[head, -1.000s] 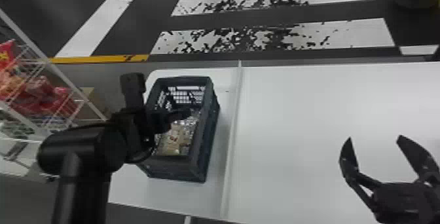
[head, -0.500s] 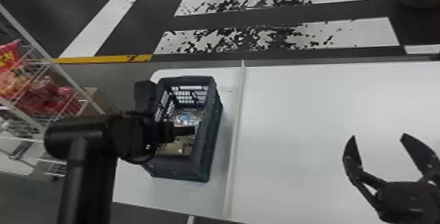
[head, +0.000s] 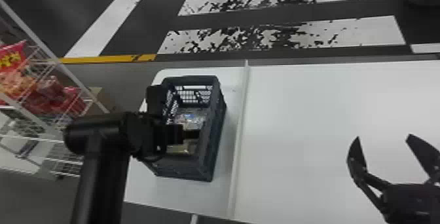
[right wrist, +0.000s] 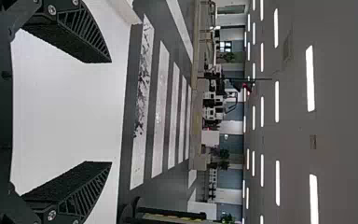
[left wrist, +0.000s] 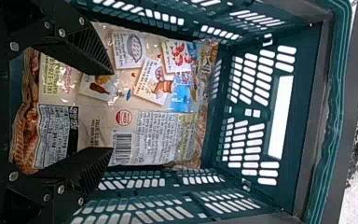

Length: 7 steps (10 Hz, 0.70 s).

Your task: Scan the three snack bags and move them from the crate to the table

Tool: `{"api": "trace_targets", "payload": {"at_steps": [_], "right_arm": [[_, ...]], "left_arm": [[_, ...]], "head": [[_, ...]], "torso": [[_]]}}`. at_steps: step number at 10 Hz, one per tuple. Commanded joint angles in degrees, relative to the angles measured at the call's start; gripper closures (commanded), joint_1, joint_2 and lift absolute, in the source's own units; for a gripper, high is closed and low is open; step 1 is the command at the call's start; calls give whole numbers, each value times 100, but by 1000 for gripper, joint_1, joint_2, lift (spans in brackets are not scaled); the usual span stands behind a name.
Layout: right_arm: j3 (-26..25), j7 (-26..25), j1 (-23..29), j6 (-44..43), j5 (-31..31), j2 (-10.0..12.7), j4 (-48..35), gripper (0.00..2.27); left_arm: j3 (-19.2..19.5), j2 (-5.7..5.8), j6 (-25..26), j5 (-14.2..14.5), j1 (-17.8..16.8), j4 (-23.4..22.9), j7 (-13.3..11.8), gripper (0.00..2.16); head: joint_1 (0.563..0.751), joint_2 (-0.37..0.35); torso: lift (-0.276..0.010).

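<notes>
Picking stage, prob. 0 of 3 snack bags [left wrist: 154, 126] transferred; bags lie in crate [head: 214, 138], L gripper [left wrist: 108, 112] above them.
Detail: judged early in task; no scan or transfer in evidence, so scanning & placing on desk [head: 294, 125] presumably remain for all 3. Crate (mesh-walled, open-topped) stands on L part of desk; contents: flat, overlapping bags, approx. two distinguishable, exact no. unclear, one w/ barcode [left wrist: 122, 147] facing wrist cam. L jaws part open over bags, nothing gripped; contact w/ film can't be told. R gripper [head: 383, 137] over R part of desk, jaws wide apart, no load. Far L: wire rack [head: 82, 84] w/ red packets [head: 13, 63].
</notes>
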Motion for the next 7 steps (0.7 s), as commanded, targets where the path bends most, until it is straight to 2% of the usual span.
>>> {"api": "trace_targets", "payload": {"at_steps": [1,2,3,4,5,7], "right_arm": [[1,-28,6,0,0,-41,5,113],[-8,-45,-12,0,-9,-58,14,113],[-8,-81,-56,0,-44,-58,49,113],[-8,-81,-82,0,-79,-67,67,113],[-8,-89,-100,0,-97,-67,93,113],[27,-98,-126,0,-141,-58,137,113]], "left_arm": [[-130,-19,-157,-12,-200,309,-1,350],[-218,-28,-140,-47,-367,564,-45,350],[-262,-28,-104,-83,-534,889,-212,707],[-253,-37,-104,-83,-569,1065,-239,1504],[-209,-37,-52,-74,-569,1109,-247,1916],[-16,-28,-16,-47,-410,854,-379,2007]], "head": [[695,285],[695,274],[695,262],[695,255],[695,248],[695,250]], "torso": [[-62],[-62],[-62],[-62],[-62],[-62]]}}
